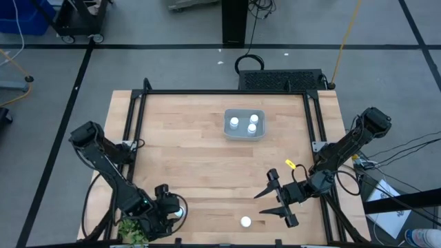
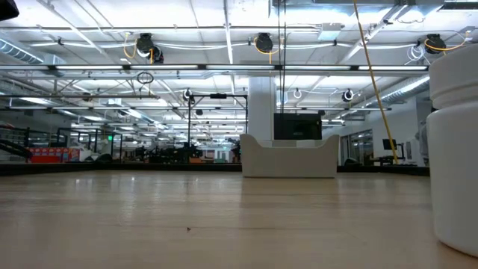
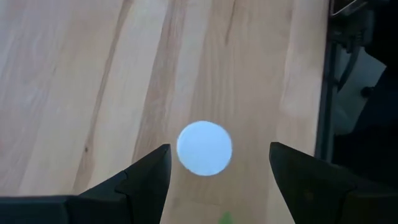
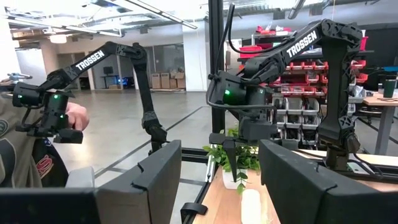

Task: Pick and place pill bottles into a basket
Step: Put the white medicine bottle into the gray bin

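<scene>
The grey-blue basket [image 1: 244,125] stands at the table's far middle with three white pill bottles [image 1: 252,118] upright in it. It also shows in the low view [image 2: 289,153]. A fourth bottle [image 1: 245,222] stands upright near the front edge. My right gripper [image 1: 275,200] is open and level just right of it, and touches nothing. My left gripper [image 3: 219,148] is open at the front left and points down. Its fingers stand on either side of the fifth bottle's round cap [image 3: 204,148] without touching it.
A green leafy plant [image 1: 131,231] sits at the front left corner, close to my left gripper. In the low view a bottle [image 2: 455,149] stands close at the right. Beyond the table a person's hand [image 4: 78,115] holds a control arm.
</scene>
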`<action>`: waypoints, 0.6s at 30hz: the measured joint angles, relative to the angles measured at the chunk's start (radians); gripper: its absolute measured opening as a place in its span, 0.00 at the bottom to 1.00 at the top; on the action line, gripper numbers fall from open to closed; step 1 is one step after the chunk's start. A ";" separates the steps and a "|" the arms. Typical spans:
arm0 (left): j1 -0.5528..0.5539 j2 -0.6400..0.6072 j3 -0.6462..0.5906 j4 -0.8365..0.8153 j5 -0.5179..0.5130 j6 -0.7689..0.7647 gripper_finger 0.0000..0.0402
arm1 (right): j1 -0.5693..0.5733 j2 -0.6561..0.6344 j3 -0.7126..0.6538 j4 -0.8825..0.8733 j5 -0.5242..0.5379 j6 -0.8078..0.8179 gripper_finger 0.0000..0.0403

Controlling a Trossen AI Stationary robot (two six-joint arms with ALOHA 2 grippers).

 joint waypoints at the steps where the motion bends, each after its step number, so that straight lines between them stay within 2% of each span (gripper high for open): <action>1: 0.000 0.000 -0.005 0.000 -0.002 0.000 0.68 | 0.000 0.000 0.000 -0.002 0.000 0.000 0.52; 18: 0.000 0.000 -0.087 0.104 0.003 0.013 0.68 | 0.000 0.000 0.000 -0.005 0.000 0.000 0.52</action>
